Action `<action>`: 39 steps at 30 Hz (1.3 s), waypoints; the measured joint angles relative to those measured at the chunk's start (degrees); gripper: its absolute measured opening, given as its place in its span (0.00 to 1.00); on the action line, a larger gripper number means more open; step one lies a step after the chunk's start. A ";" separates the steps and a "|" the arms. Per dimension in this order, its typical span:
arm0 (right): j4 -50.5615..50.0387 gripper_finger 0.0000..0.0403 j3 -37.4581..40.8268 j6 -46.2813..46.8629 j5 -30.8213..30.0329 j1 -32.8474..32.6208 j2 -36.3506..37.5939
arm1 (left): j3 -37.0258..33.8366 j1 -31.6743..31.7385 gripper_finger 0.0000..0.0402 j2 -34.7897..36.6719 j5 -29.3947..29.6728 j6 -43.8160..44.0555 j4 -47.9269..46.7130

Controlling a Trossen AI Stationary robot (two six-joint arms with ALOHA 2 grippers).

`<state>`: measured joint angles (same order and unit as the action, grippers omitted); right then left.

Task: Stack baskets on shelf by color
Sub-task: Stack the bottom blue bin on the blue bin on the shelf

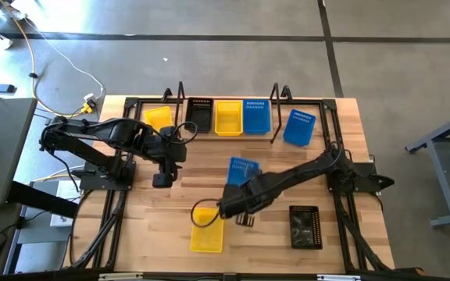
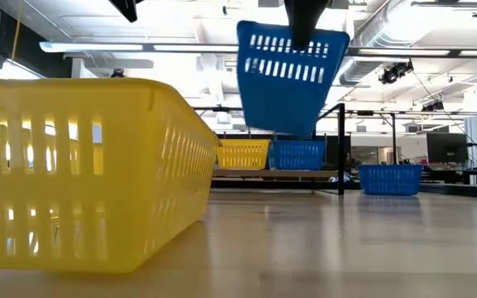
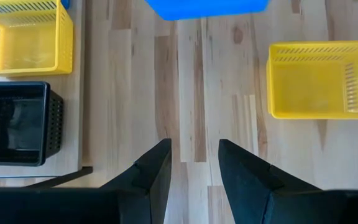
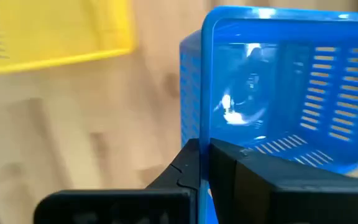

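Note:
My right gripper [image 4: 207,155] is shut on a blue basket [image 1: 243,170] and holds it in the air above the table's middle; in the low view the basket [image 2: 292,83] hangs tilted. My left gripper [image 3: 194,146], open, hovers over bare table left of centre [image 1: 162,181]. The shelf plank [image 3: 76,124] at the far edge carries a black basket [image 1: 200,115], a yellow one [image 1: 228,117] and a blue one [image 1: 256,117] between its wire brackets [image 1: 276,94]. Another yellow basket [image 1: 158,119] sits tilted at the shelf's left end. My right gripper holds the blue basket by one side wall [image 4: 202,134], one finger inside the basket and one outside. In the low view the fingers [image 2: 303,25] come down onto the top rim [image 2: 305,40] from above. The basket is lifted clear and hangs tilted below them.
A yellow basket [image 1: 207,230] lies on the table near the near edge, looming large in the low view [image 2: 81,174]. A black basket [image 1: 305,226] rests near the right front. Another blue basket [image 1: 299,127] sits tilted right of the shelf's right bracket.

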<state>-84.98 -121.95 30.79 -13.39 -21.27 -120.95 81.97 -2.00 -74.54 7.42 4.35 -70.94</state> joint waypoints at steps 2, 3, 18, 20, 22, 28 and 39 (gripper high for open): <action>-2.91 0.00 0.00 -2.58 -3.09 1.34 1.32 | 0.00 0.02 0.30 0.00 0.00 0.53 0.02; -4.32 0.00 0.00 -3.97 -4.71 2.08 1.92 | 0.00 0.02 0.30 0.00 0.00 0.94 0.02; -4.97 0.00 4.76 -24.37 -20.86 17.03 12.99 | -0.02 0.00 0.30 -0.02 0.09 1.68 0.45; -4.49 0.00 9.50 -26.80 -20.89 19.11 14.54 | -0.02 0.00 0.30 -0.02 0.11 1.69 0.48; -0.89 0.00 13.81 -30.57 -20.65 20.83 16.43 | -0.02 0.00 0.30 -0.02 0.11 1.67 0.52; 11.95 0.00 24.34 -41.43 -17.69 26.21 20.05 | -0.02 0.00 0.30 -0.02 0.13 2.07 1.36; 22.20 0.00 34.25 -49.31 -10.26 35.42 20.57 | -0.02 0.00 0.30 -0.02 0.28 7.08 1.40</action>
<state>-62.78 -87.70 -18.52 -23.66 14.15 -100.38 81.95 -2.00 -74.56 7.70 11.43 -69.54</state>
